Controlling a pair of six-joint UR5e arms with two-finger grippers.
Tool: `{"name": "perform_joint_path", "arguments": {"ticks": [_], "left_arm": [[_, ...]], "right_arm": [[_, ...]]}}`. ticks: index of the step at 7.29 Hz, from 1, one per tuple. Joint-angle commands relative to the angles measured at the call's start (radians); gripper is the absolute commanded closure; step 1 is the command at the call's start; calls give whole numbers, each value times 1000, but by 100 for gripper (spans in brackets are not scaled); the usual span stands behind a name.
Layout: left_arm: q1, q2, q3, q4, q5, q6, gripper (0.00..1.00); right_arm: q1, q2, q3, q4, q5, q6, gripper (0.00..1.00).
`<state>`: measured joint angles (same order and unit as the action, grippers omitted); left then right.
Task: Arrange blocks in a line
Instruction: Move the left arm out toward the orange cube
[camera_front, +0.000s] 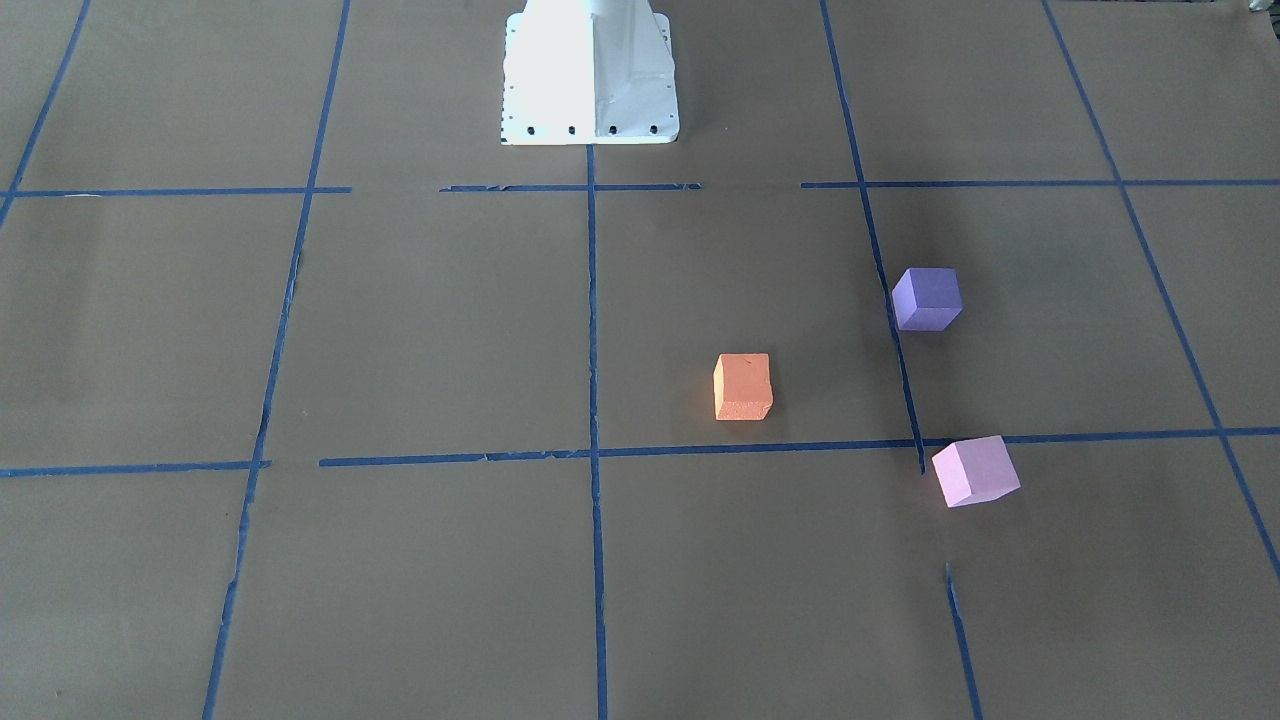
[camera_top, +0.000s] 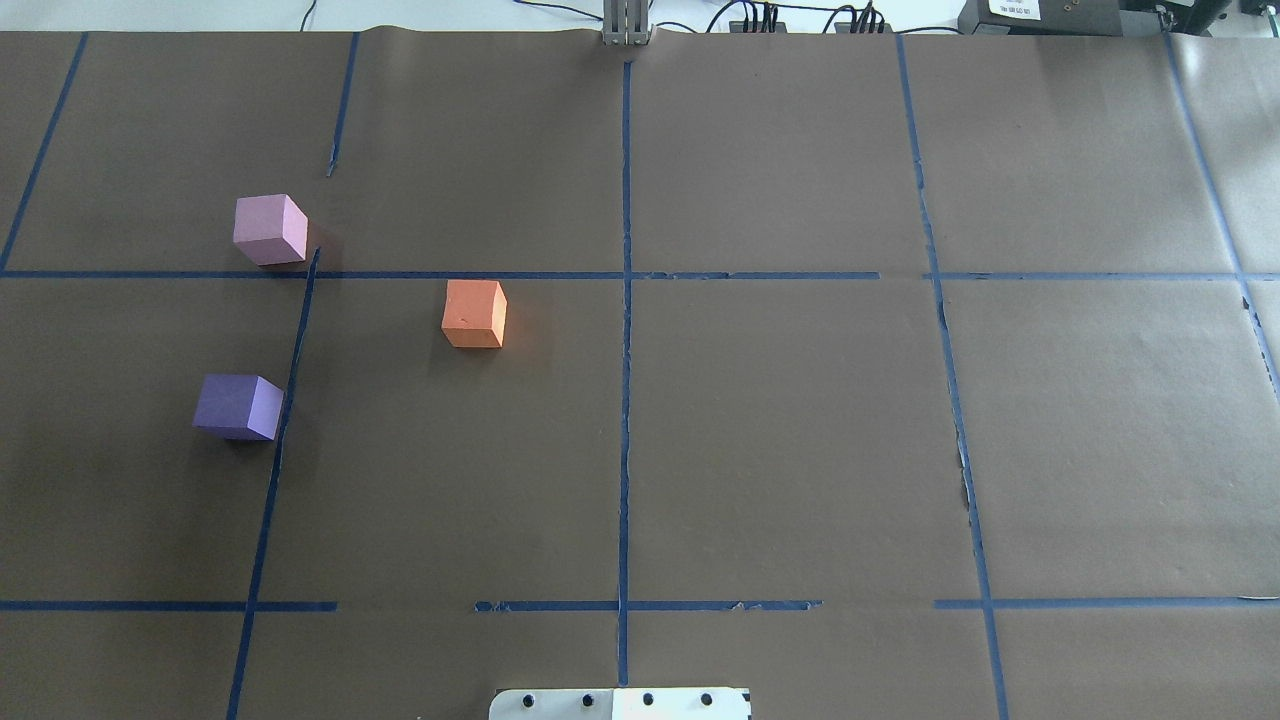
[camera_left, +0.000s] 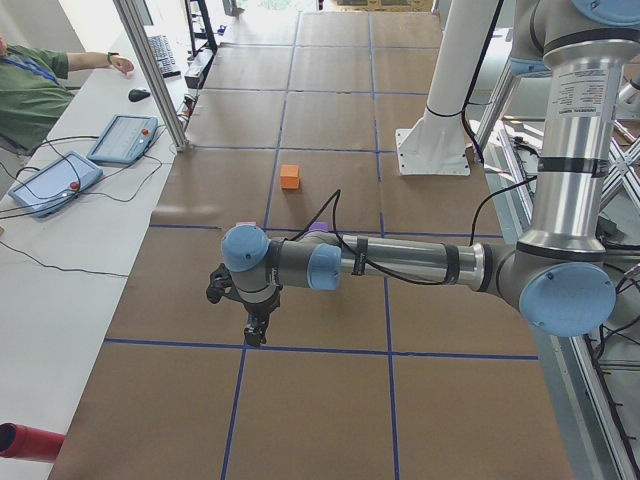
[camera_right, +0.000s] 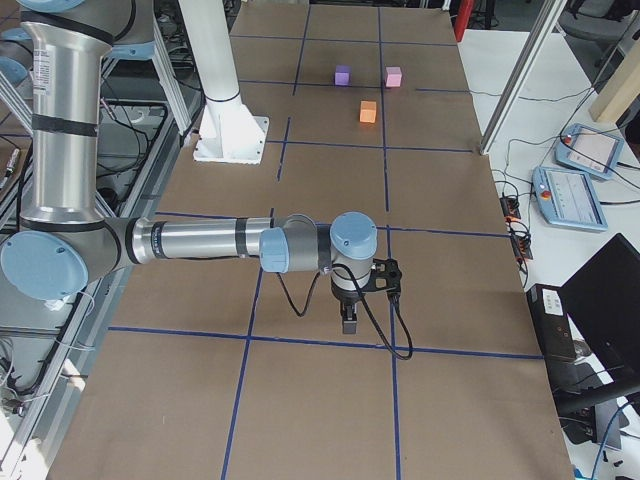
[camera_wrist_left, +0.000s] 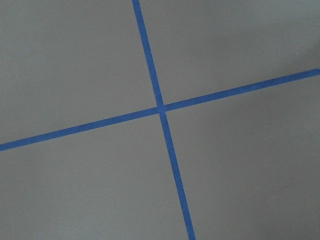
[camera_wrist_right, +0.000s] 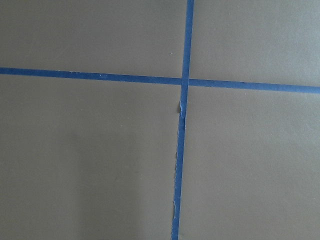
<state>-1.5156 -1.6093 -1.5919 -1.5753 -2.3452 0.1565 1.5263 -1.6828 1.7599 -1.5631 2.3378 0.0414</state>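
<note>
Currently I am watching three blocks sitting on the desk (camera_top: 800, 440), all on the robot's left half, none touching another. The pink block (camera_top: 270, 229) is lying farthest from the robot, just beyond a crosswise line of blue tape (camera_top: 625, 400) and beside a tape crossing. The purple block (camera_top: 238, 407) is resting nearer the robot, its edge right against a lengthwise tape line. The orange block (camera_top: 474, 313) is sitting on the other side of that line, toward the desk's middle, just on the robot's side of the crosswise line. Together they are making a triangle, not a row.

The left pincer (camera_left: 255, 325) is hanging fingers-down at the desk's left end, over a tape line and well apart from the blocks. It is showing only in the side view, so I cannot tell how far apart its fingers are, but it is gripping nothing. Its wrist camera is giving me a tape crossing on bare paper.

The right pincer (camera_right: 348, 322) is pointing down at the opposite end, also over a tape line. I cannot tell its opening either. Its wrist camera is showing another tape crossing.
</note>
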Motion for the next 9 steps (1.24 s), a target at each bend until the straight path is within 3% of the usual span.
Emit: {"name": "perform_joint_path", "arguments": {"ticks": [1,3,5,7,9], "left_arm": [[-2,0,-13,-3,-2,3,0],[5,-8,-17,-5,0,3,0],[20,-29,-92,-130,-6,-53,0],[130,-84,-92,-237,-29,-267,0],[289,-220,-92,-244,-17,-560,0]], "right_arm": [[0,0,1,0,0,0,0],[0,0,0,0,0,0,0],[0,0,0,0,0,0,0],[0,0,0,0,0,0,0],[0,0,0,0,0,0,0]]}}
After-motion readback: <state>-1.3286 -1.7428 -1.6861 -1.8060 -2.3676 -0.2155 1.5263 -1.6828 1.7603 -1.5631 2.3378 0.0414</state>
